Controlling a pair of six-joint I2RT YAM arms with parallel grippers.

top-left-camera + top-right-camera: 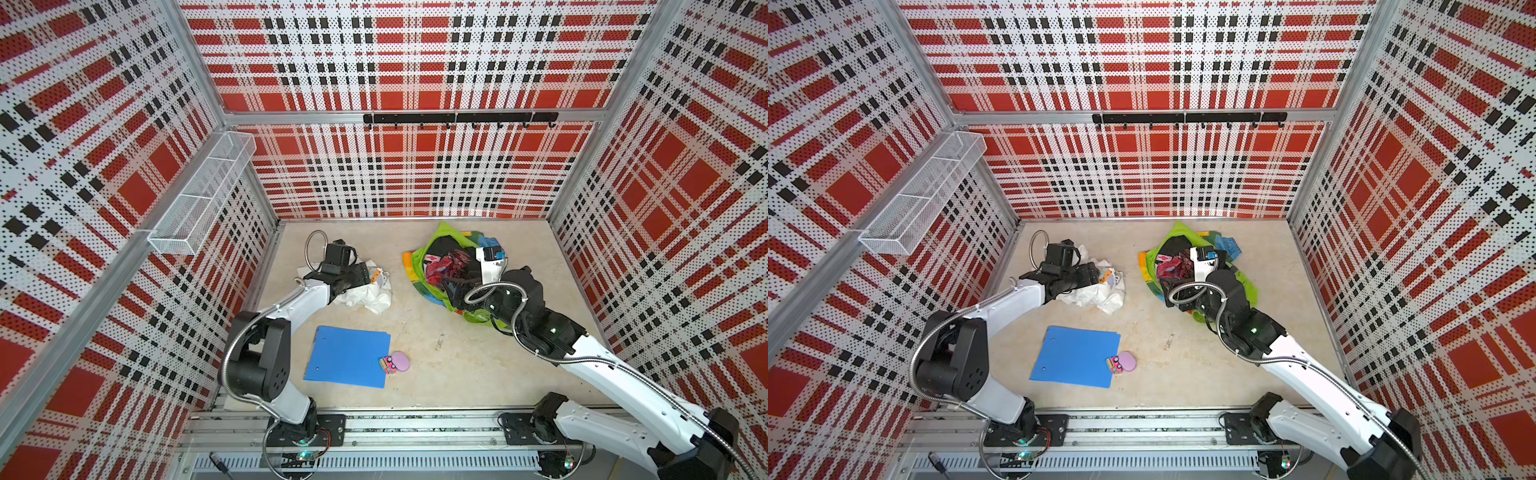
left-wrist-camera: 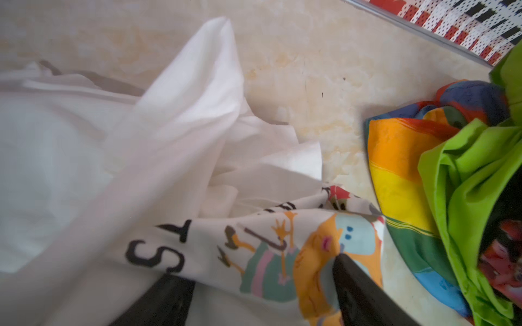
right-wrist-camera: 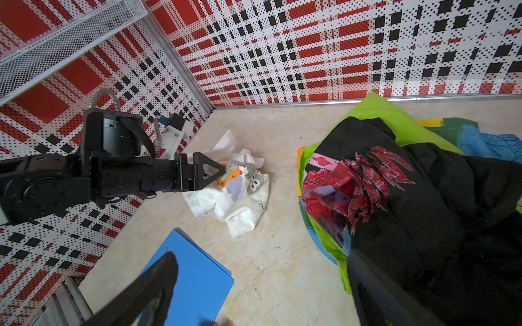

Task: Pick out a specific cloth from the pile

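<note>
Beige tabletop (image 1: 436,324), crumpled white cartoon-print cloth (image 1: 376,301)

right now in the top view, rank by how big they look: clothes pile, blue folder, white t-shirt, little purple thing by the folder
Largest: the pile.
Next, the blue folder and the white T-shirt look about alike; the shirt is crumpled and partly covered, so I won't rank them.
Smallest: the purple thing.
</note>
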